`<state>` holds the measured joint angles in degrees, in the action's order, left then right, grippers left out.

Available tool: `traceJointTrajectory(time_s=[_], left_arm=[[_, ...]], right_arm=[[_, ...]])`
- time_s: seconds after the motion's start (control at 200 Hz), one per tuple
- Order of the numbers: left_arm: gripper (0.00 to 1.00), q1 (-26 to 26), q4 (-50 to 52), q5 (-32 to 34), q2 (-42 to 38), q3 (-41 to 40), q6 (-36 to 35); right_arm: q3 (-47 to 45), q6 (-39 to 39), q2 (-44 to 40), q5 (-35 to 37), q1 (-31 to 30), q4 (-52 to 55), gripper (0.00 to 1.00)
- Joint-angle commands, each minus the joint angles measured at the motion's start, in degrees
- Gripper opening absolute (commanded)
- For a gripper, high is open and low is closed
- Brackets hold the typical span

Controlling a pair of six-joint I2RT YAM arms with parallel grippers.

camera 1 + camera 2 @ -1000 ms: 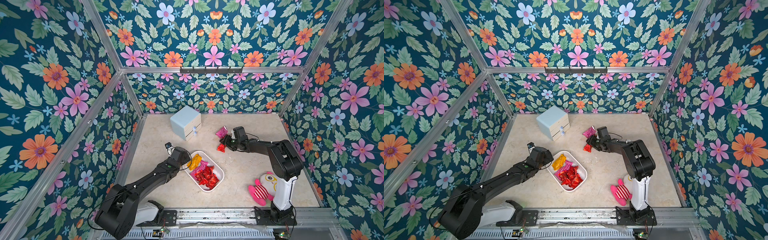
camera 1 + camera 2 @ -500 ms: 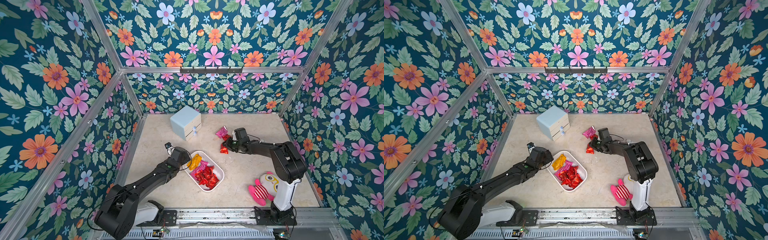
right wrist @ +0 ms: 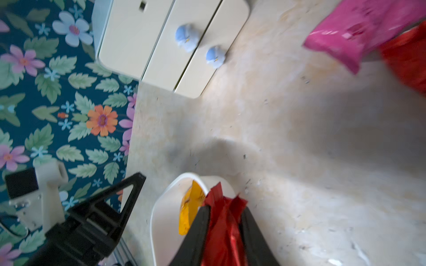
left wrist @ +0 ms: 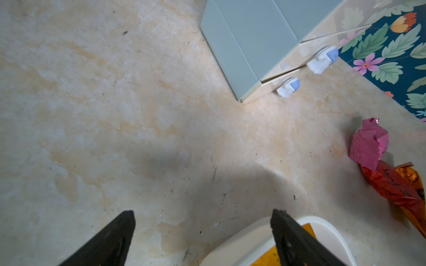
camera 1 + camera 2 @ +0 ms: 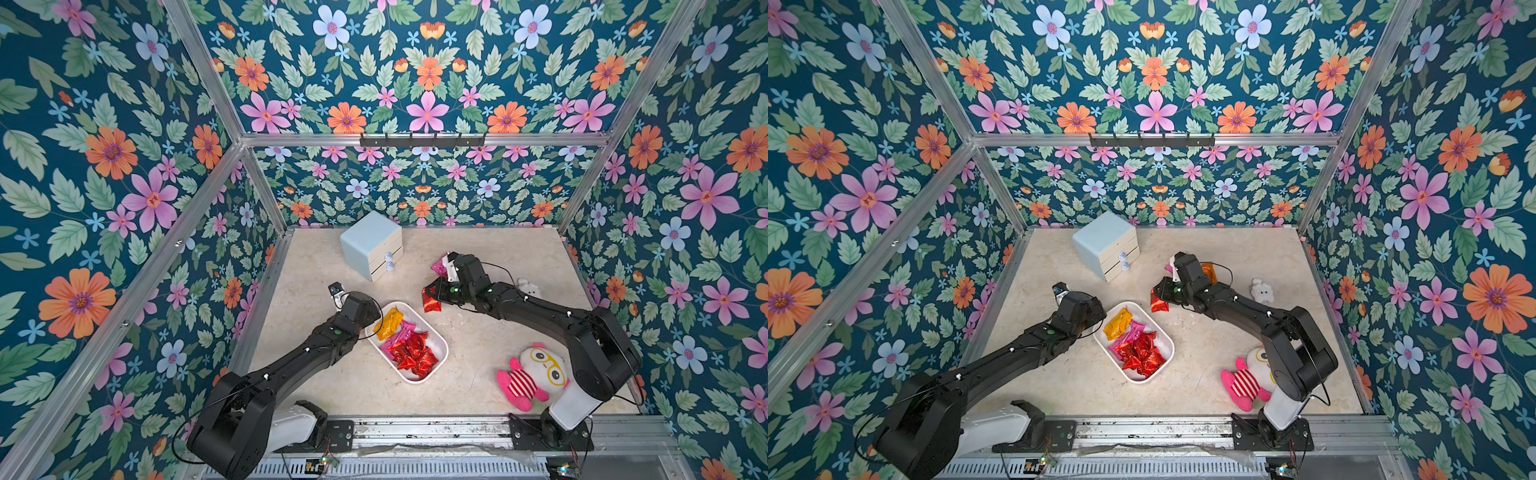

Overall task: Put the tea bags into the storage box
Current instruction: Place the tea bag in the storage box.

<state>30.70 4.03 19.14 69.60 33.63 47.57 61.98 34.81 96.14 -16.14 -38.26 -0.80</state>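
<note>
The marbled tabletop sits inside flowered walls, and two black arms reach in from its near edge, the left arm and the right arm. A pale blue drawer unit stands at the back, and a pink-and-white plush toy lies by the right arm's base. The white box lies slantwise in the middle of the tabletop, between the two arms. The left hand hangs at the box's far left end with its fingers spread wide and nothing between them; one finger stands over the box rim. The right hand is clamped on a red bag, which it holds off the tabletop just beyond the box's far end; the wrist view shows the foil pinched between both fingers. A small white plush lies behind the right arm. Most tea bags are in the box: a yellow bag at the far end, pink ones next to it and a red heap filling the rest. On the tabletop behind the right hand lie a pink bag, another red one touching it, and an orange bag just beside them.
</note>
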Motion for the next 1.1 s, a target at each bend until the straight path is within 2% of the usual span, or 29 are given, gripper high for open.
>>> traceJointTrajectory(time_s=[0.0,0.25,0.51,0.63,0.705,0.77,0.84,1.095], left_arm=[[0.99,0.0,2.1,3.8,-1.0,0.9,-1.5],[0.99,-1.3,3.3,4.6,-4.6,-0.3,-0.1],[0.99,-4.7,4.0,2.5,-7.3,-3.3,2.3],[0.99,-5.7,4.0,1.9,-8.5,-3.7,2.2],[0.99,-5.9,3.9,1.8,-8.5,-3.5,1.8],[0.99,-5.9,3.9,1.5,-7.9,-2.9,1.2],[0.99,-5.9,3.6,0.8,-6.7,-2.1,0.3],[0.98,-5.3,0.2,-5.5,-0.5,2.3,-3.6]], right_arm=[[1.6,-3.2,0.7,0.1,-4.4,1.3,0.26],[10.5,-10.4,9.1,-0.1,-13.4,6.2,0.26],[18.5,-14.1,16.5,-1.0,-16.8,10.1,0.28],[20.2,-15.2,17.7,-0.4,-17.3,12.1,0.32],[19.8,-15.3,16.9,0.4,-17.3,12.2,0.41],[19.0,-15.1,15.3,1.9,-17.3,11.7,0.53],[18.2,-15.0,13.3,4.3,-17.0,11.7,0.60],[16.3,-13.2,8.1,12.7,-11.0,14.2,0.64]])
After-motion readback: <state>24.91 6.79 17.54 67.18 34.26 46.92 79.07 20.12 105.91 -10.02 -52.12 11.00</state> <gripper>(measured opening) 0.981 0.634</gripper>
